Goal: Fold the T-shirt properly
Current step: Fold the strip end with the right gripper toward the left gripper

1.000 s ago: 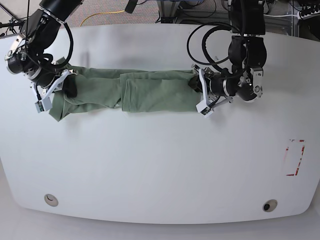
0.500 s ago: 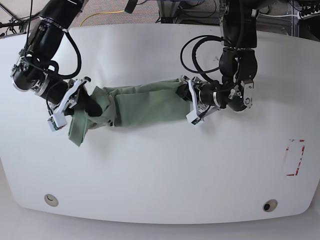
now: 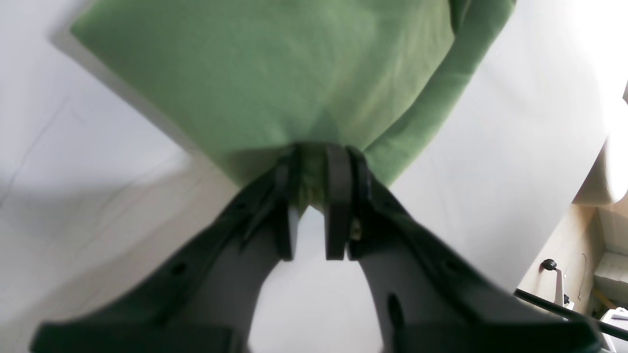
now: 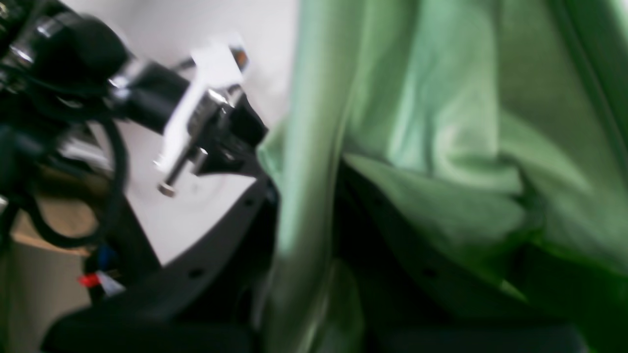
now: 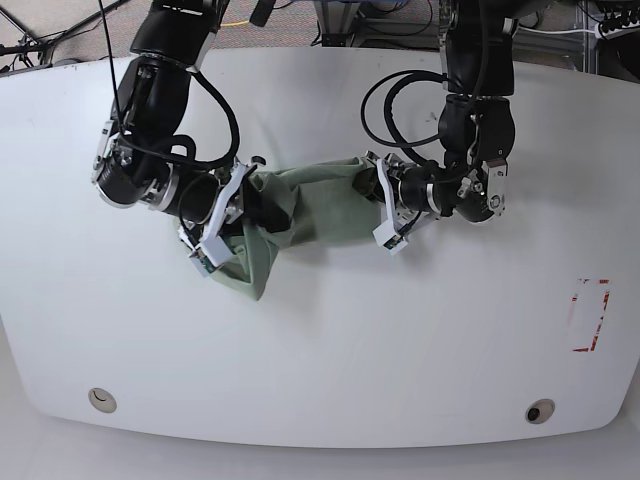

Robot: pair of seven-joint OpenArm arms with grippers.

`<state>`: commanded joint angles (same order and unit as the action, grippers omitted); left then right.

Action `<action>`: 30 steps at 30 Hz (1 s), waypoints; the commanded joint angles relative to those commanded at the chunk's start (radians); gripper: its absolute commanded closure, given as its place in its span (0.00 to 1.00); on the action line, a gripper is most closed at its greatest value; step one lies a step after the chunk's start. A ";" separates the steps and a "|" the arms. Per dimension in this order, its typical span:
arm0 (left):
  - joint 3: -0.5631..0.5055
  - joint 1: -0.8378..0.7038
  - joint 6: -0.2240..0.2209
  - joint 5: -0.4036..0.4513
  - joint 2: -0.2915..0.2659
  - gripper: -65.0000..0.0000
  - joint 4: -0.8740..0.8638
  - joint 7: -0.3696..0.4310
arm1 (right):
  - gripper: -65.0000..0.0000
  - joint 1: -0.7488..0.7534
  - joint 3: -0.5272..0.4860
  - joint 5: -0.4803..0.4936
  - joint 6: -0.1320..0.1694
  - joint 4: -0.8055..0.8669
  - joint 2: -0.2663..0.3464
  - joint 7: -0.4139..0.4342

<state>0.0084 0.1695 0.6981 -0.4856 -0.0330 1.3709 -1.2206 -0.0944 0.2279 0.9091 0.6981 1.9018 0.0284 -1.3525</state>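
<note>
The pale sage-green T-shirt hangs bunched between my two grippers over the middle of the white table. My left gripper is shut on the shirt's right end; in the left wrist view the cloth is pinched between the fingers of that gripper. My right gripper is shut on the left end, and a loose fold droops below it. The right wrist view is blurred; green cloth covers the jaws, and the other arm shows at left. Collar and label are hidden.
A red-outlined rectangle is marked on the table at the right. Two round holes sit near the front edge. Cables and a yellow cord lie beyond the table's far edge.
My right gripper has carried the shirt's left end rightward toward the left gripper, so the shirt is much shorter and more bunched. The left gripper has barely moved.
</note>
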 joint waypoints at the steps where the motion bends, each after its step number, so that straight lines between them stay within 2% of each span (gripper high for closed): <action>1: 0.000 0.000 0.000 0.000 0.000 0.88 0.000 0.000 | 0.97 0.000 -0.023 -0.021 0.000 0.000 0.000 0.009; 4: 0.000 0.000 0.000 -0.002 0.000 0.88 0.002 0.000 | 0.89 -0.003 -0.084 -0.094 0.000 0.000 0.000 0.032; 9: 0.000 0.000 0.000 -0.002 0.000 0.88 0.002 0.000 | 0.64 -0.006 -0.209 -0.209 0.000 -0.006 -0.002 0.078; 15: 0.000 0.002 0.000 -0.003 0.003 0.88 0.000 0.002 | 0.36 -0.025 -0.244 -0.292 0.000 -0.153 -0.075 0.144; 17: 0.005 0.002 0.000 -0.003 0.006 0.88 -0.002 0.002 | 0.32 -0.029 -0.242 -0.295 0.000 -0.181 -0.080 0.158; 23: 0.009 0.006 0.000 -0.006 0.006 0.88 0.015 0.002 | 0.32 -0.049 -0.242 -0.293 0.000 -0.183 -0.078 0.186; 25: 0.043 0.003 0.000 -0.006 0.012 0.88 0.038 0.002 | 0.32 -0.051 -0.242 -0.284 0.000 -0.164 -0.078 0.186; 30: 0.127 0.002 0.000 -0.009 0.005 0.88 0.117 0.002 | 0.32 -0.044 -0.242 -0.153 0.000 -0.089 -0.011 0.186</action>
<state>0.1358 0.1711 0.6981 -0.4948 -0.0284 1.4876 -1.2190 -0.1389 -0.0146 0.7557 0.6981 1.8128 0.0176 -1.1669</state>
